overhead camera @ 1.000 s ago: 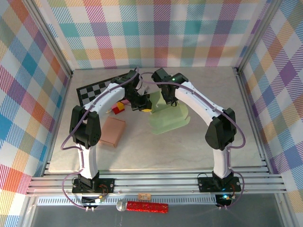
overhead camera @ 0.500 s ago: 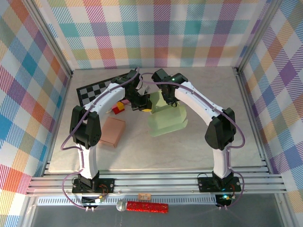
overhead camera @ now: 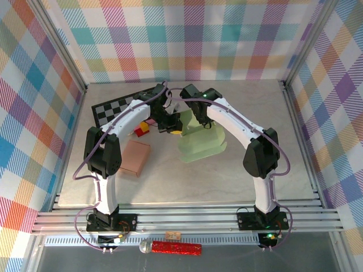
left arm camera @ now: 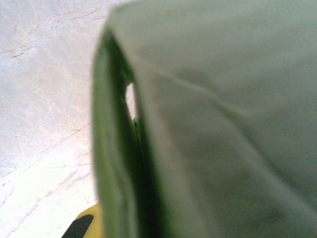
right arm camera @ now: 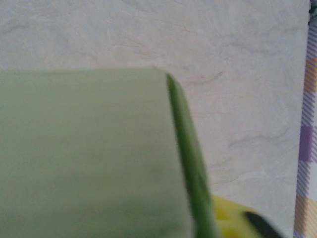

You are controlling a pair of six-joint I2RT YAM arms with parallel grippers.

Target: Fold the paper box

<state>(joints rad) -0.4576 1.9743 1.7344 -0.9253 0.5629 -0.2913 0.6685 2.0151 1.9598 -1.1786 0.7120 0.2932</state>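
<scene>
Top external view: one pale green box lies mid-table, slightly far of centre and partly folded, with two arms bent over its far-left edge. The left gripper is closed at the box's far-left corner; whether it pinches paper cannot be told. The right gripper hangs near it over the box's far edge, its jaws hidden, so their spread cannot be told. The left gripper's yellow fingertip shows just beside that corner.

The blurred left wrist view adds a dark fold gap in the green paper, with a slit of light through it. The right wrist view adds a flat green panel and its sharp right edge.

Left of the box are one pink box, a small red-and-yellow cluster of blocks and, farther back, one checkerboard.
</scene>
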